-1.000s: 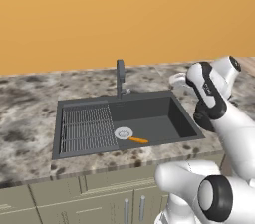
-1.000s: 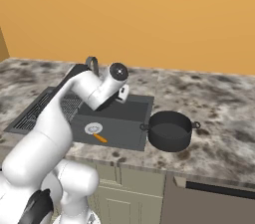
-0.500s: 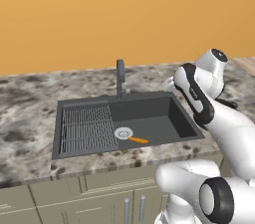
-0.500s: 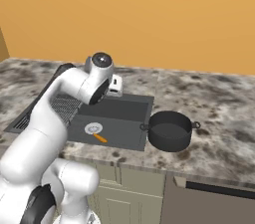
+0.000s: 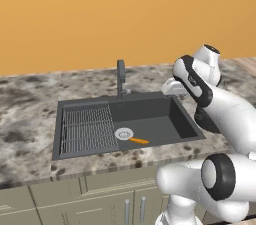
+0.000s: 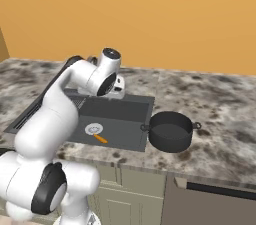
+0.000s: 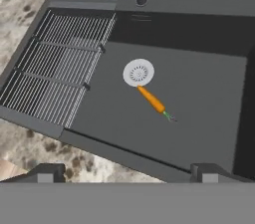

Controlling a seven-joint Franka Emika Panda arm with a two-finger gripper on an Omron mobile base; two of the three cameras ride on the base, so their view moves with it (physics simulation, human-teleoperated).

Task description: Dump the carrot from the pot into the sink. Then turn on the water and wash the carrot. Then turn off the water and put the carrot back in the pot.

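**Carrot in the sink, pot on the counter, jaws spread**

The carrot (image 7: 152,100) lies flat on the floor of the sink (image 7: 209,88), its thin end touching the round silver drain (image 7: 138,72) and its thick green-topped end pointing toward 4 o'clock in the hand view. In the left base view the carrot (image 5: 138,141) sits at 4 o'clock of the drain (image 5: 124,133), and the wire rack (image 5: 87,128) fills the sink's (image 5: 165,119) left half, at 9 o'clock of the drain. The dark faucet (image 5: 120,77) stands on the back rim, at 12 o'clock of the drain.

The pot (image 6: 170,131) stands upright on the speckled counter (image 6: 220,114), just beside the sink's right wall, at 3 o'clock of the carrot (image 6: 100,138) in the right base view.

The gripper (image 7: 127,172) hangs above the sink's near rim, looking down into the basin. Its fingers (image 7: 47,172) stand wide apart, released, with nothing between them.
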